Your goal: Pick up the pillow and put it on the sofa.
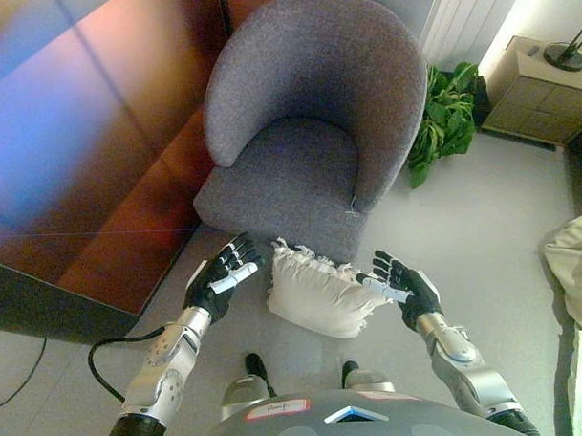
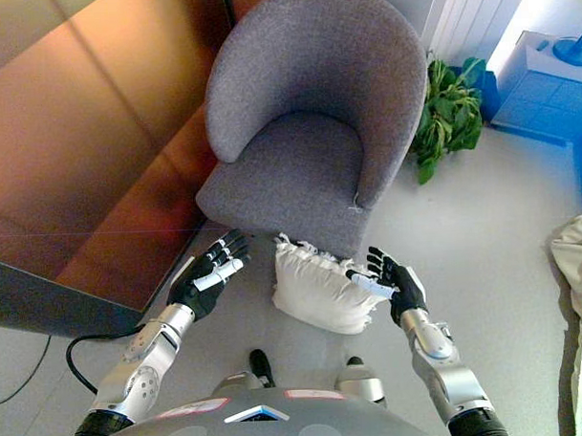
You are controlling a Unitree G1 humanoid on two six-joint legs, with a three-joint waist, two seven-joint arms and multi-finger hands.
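Cream-white and fringed along its edges, the pillow (image 1: 317, 292) lies on the pale floor (image 1: 482, 221) in the lower middle of the frame, its far edge against the foot of the grey upholstered armchair (image 1: 312, 122) that fills the upper centre; this chair looks to be the "sofa" the task means, and its seat is bare. The two hands flank the pillow, probably so that they can close in from both sides and lift it as a soft bundle rather than pinch one corner. The left hand (image 1: 223, 276) comes up from the lower left, palm turned inward toward the pillow, fingers extended and slightly spread, holding nothing and just beside the pillow's left edge. The right hand (image 1: 400, 284) reaches in from the lower right, its fingers likewise straight and empty, with the black-tipped white thumb (image 1: 370, 283) at or touching the pillow's right corner. A leafy green houseplant (image 1: 445, 117) stands right of the chair.
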